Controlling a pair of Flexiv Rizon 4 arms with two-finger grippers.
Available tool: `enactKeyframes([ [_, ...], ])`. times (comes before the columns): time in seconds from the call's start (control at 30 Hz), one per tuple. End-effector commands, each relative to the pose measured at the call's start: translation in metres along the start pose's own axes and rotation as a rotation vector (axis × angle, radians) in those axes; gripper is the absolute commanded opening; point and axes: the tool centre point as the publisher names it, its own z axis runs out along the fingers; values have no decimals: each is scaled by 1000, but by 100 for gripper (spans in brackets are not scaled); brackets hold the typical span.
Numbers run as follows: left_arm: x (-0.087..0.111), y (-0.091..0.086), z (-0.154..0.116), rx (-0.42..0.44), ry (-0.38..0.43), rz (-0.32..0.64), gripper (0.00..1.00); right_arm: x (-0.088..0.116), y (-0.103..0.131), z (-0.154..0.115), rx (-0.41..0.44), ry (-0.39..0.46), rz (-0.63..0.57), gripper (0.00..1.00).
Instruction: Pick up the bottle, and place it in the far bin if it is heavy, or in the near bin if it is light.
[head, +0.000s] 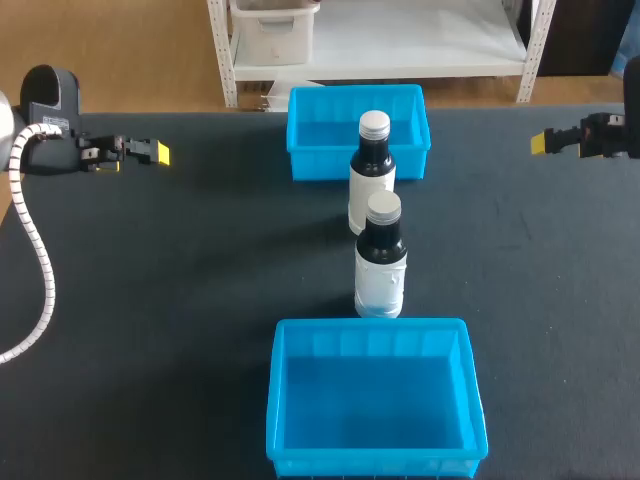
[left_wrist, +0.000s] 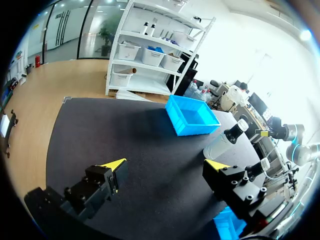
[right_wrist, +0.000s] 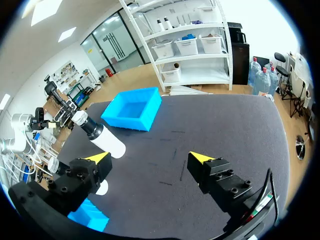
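Across the dark counter (head: 180, 300), the near bin (head: 372, 326) and the far bin (head: 310, 165) stand in line. Two upright bottles stand between them: the nearer bottle (head: 381, 262) just behind the near bin, the farther bottle (head: 372, 180) just before the far bin. They stand close together, so a sideways reach for one could topple the other. Weight cannot be judged by sight, so a wrong bin is a risk. The left jaws and right jaws, at opposite sides, are spread wide and hold nothing.

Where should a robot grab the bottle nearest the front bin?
Probably the dark shoulder of the nearer bottle, just under the cap, closing on its left and right sides. It stands upright; the other bottle behind and the near bin in front crowd those faces.
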Motion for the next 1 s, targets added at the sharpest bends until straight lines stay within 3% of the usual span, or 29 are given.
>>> enactKeyframes([
  [0.03, 0, 0, 0, 0, 0, 0, 100, 0, 1, -2, 3, 0, 1, 100],
  [0.6, 0, 0, 0, 0, 0, 0, 100, 0, 1, -2, 3, 0, 1, 100],
  [0.83, 0, 0, 0, 0, 0, 0, 100, 8, 12, -3, -271, 34, -371, 100],
  [1.0, 0, 0, 0, 0, 0, 0, 100, 17, 13, -1, -349, 122, -568, 100],
])
